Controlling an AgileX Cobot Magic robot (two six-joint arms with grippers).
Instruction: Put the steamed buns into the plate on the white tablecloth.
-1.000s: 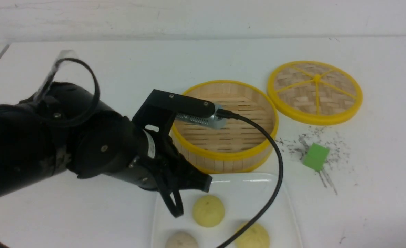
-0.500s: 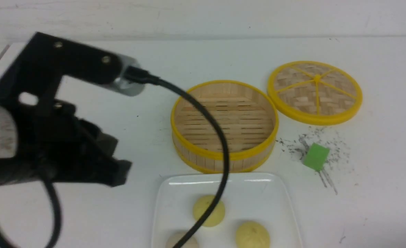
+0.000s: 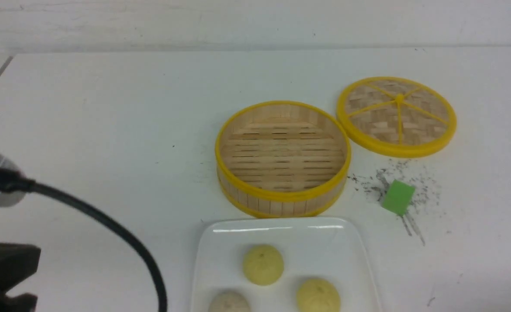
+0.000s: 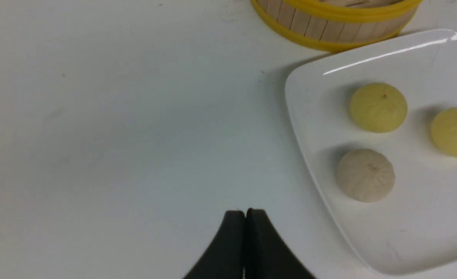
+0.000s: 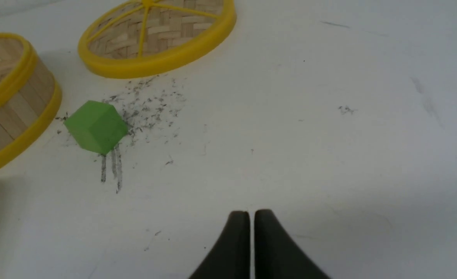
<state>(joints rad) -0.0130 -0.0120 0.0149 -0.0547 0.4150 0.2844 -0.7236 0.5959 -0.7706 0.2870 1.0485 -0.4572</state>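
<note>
steamed buns (image 3: 262, 264): all three on plate (image 3: 220, 242); task judged done.
left gripper (image 4: 245, 212), right gripper (image 5: 251, 213): pressed together, empty, off plate; nothing left to carry.

Buns (image 3: 263, 264) on plate (image 3: 281, 226); steamer (image 3: 281, 203) behind.

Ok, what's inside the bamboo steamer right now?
Only bare slats show inside the steamer; its near wall hides a strip of the floor. The three steamed buns sit on the plate.

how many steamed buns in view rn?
3, all on the plate: one pale yellow bun nearest the steamer, a second yellow bun to its right, the off-white bun to its left, cut by the frame edge. None visible elsewhere.
</note>
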